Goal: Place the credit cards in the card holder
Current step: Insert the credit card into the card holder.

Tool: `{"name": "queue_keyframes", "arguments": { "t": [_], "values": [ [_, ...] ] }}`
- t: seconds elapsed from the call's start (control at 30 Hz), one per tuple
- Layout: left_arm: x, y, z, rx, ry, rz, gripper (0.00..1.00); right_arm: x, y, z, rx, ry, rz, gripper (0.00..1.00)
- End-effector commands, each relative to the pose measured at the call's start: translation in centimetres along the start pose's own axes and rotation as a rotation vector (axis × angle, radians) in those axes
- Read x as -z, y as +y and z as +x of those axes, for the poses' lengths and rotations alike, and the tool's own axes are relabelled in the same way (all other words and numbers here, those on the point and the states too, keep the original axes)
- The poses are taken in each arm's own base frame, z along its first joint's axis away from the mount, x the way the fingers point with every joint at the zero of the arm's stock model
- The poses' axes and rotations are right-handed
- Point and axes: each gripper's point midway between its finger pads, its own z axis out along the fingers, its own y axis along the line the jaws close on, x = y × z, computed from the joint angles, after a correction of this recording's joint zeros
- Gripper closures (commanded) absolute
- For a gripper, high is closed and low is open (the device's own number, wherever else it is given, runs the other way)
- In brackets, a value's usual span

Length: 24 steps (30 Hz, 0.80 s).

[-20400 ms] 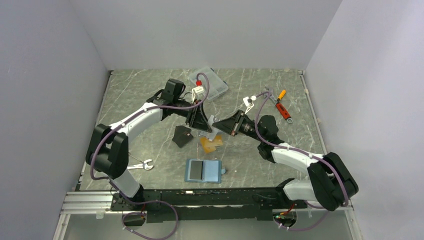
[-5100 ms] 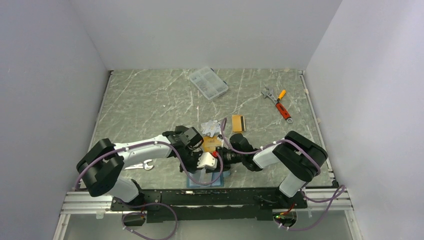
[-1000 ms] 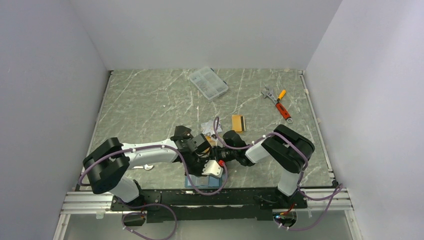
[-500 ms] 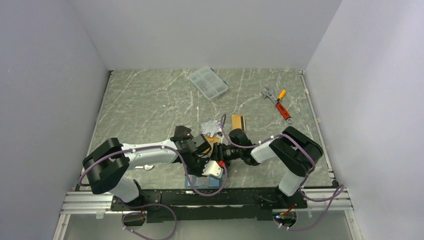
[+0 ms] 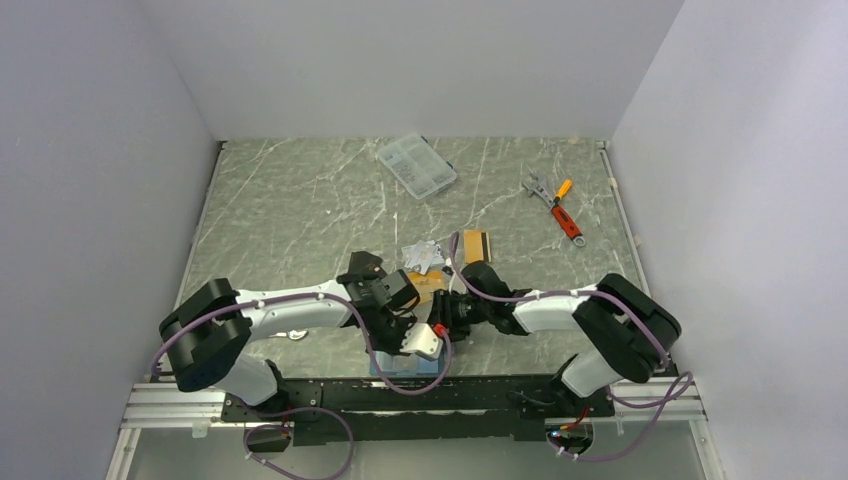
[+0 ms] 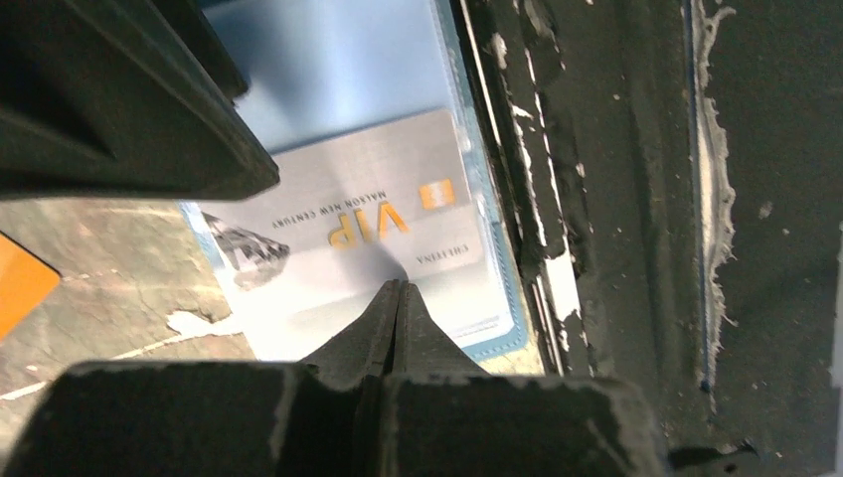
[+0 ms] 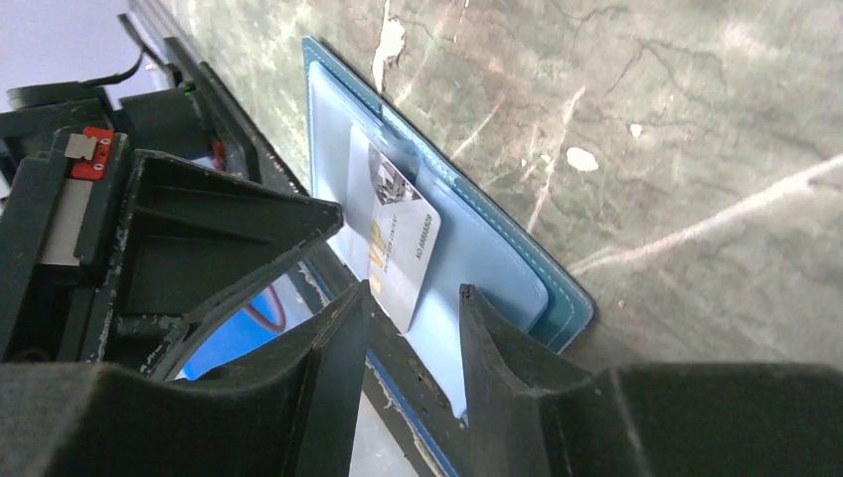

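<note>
The teal-blue folding card holder [image 7: 497, 258] lies open and flat at the near edge of the green marbled desk [image 5: 300, 200], about in the middle, with its light blue inside facing up. In the top view it is mostly hidden under the two tools.

One silver-grey plastic credit card [image 6: 358, 214] with orange "VIP" print lies slanted on this light blue inside. I cannot tell if one end is already under a pocket.

The left tool [image 6: 398, 298] has its fingers pressed together. The joined tip touches the face of the silver-grey card from above and holds nothing between the fingers.

The right tool [image 7: 410, 308] comes from the right side, very near the left one. Its fingers are spread, and one corner of the card shows in the gap between them, but they do not pinch it.

Just beyond the tools an orange-gold card [image 5: 425, 285] lies on the desk. A little farther there is a small heap of silver cards [image 5: 422, 255], and to its right an orange card with a dark stripe [image 5: 475, 245].

A clear plastic compartment box [image 5: 417, 166] is far on the desk, and an orange-handled hand tool [image 5: 566, 218] lies at the far right.
</note>
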Motion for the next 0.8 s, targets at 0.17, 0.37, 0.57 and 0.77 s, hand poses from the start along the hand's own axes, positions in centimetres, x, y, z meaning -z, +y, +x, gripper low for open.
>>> {"name": "queue_keyframes", "arguments": {
  "t": [0.17, 0.37, 0.57, 0.77],
  "values": [
    [3.8, 0.8, -1.7, 0.027, -0.032, -0.035, 1.00, 0.5, -0.5, -0.4, 0.074, -0.075, 0.209, 0.71],
    [4.1, 1.5, 1.4, 0.058, 0.017, -0.087, 1.00, 0.3, -0.8, 0.0, 0.104, -0.072, 0.311, 0.93],
    [2.8, 1.3, 5.3, 0.109, 0.067, -0.121, 1.00, -0.4, -1.0, 0.3, 0.113, -0.069, 0.351, 1.00],
    [1.9, 1.5, 5.6, 0.104, 0.035, -0.148, 1.00, -1.4, -0.3, 0.3, 0.116, -0.052, 0.330, 1.00]
  ]
}}
